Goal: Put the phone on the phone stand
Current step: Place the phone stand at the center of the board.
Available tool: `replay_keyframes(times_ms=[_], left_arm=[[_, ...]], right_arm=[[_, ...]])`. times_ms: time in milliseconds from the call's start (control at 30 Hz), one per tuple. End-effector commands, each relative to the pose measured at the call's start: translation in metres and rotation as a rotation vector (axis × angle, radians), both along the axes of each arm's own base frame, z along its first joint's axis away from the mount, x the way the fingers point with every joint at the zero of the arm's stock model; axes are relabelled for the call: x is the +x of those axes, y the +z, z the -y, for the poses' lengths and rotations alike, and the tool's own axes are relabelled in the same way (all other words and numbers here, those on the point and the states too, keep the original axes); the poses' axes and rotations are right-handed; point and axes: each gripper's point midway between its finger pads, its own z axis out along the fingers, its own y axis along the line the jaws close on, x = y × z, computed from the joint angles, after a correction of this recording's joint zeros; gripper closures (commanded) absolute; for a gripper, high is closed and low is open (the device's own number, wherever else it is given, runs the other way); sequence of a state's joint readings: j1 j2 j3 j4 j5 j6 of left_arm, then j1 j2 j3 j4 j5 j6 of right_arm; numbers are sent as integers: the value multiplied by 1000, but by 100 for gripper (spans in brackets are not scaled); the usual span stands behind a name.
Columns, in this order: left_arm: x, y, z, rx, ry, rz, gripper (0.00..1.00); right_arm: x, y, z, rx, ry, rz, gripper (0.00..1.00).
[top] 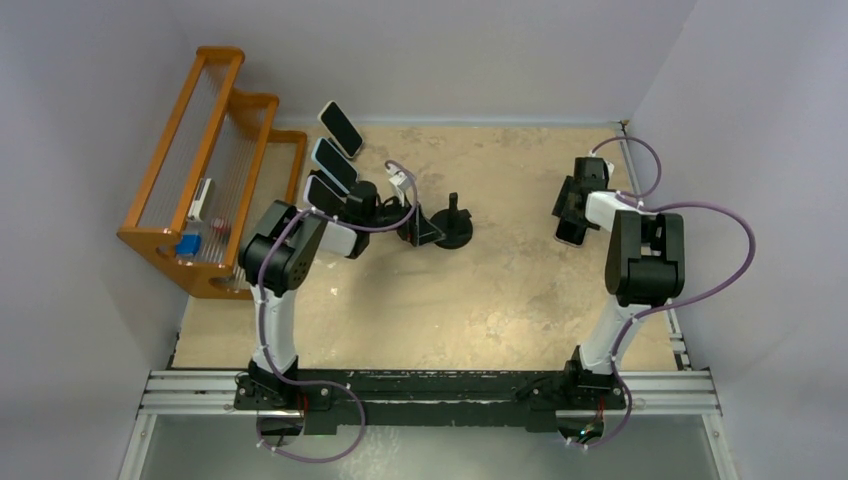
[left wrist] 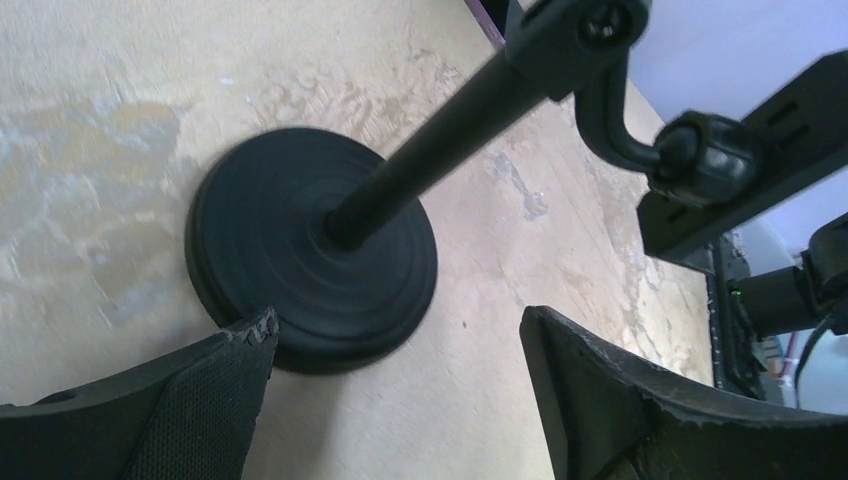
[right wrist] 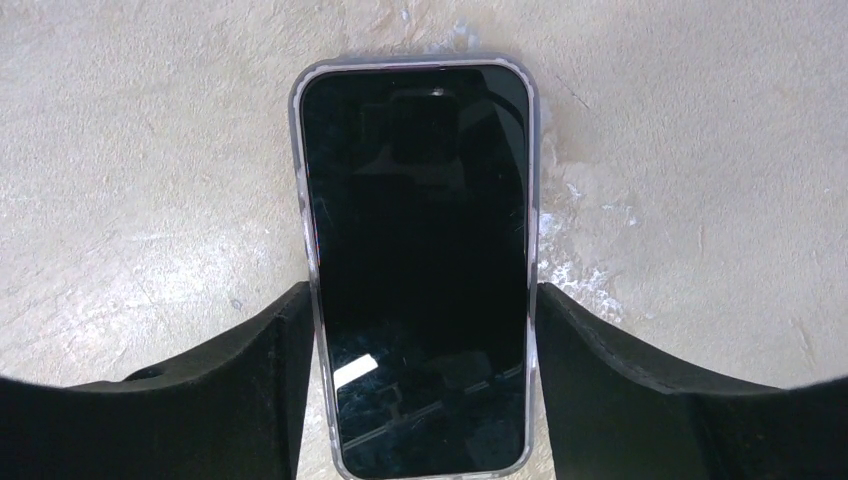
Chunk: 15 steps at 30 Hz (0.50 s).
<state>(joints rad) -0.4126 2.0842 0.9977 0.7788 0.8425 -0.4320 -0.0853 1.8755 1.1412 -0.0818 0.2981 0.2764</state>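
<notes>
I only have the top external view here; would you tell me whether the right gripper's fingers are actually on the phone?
Observer: Yes. In the right wrist view, the right gripper has a finger against each long edge of the phone, which faces screen up.
Operator: Thank you. Is the left gripper holding anything?
Observer: No. In the left wrist view, the left gripper is open, its fingers wide apart just short of the phone stand, whose round base sits flat on the table.

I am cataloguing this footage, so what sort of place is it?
Probably a robotics lab cell: two robot arms bolted to a metal rail, a worn tan table, plain white walls around.
</notes>
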Motion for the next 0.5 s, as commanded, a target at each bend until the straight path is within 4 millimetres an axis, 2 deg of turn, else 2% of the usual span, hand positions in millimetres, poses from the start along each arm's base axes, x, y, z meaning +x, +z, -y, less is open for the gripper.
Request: replay_keyframes(times_ms=[0,133,267,400,467], left_arm=[[-25,-17,-11,9,65,-150,10],[-42,-18,-21,-5,108,-186,10],[-68,-13,-18,-38,97,-213,10],[-101,-12,4,-23,59,-213,10],[-118,-16,11,-6,64,-232,10]], right_arm=[[-17,-23,-7,39,-5,-68,36],[-23,-32,-19,89,27,-88,44],[-32,-28,-41,96,78,-94,46],[-51,-24,-103,101,181,-99,48],[-65,-25,-136,141,219,-94,52]])
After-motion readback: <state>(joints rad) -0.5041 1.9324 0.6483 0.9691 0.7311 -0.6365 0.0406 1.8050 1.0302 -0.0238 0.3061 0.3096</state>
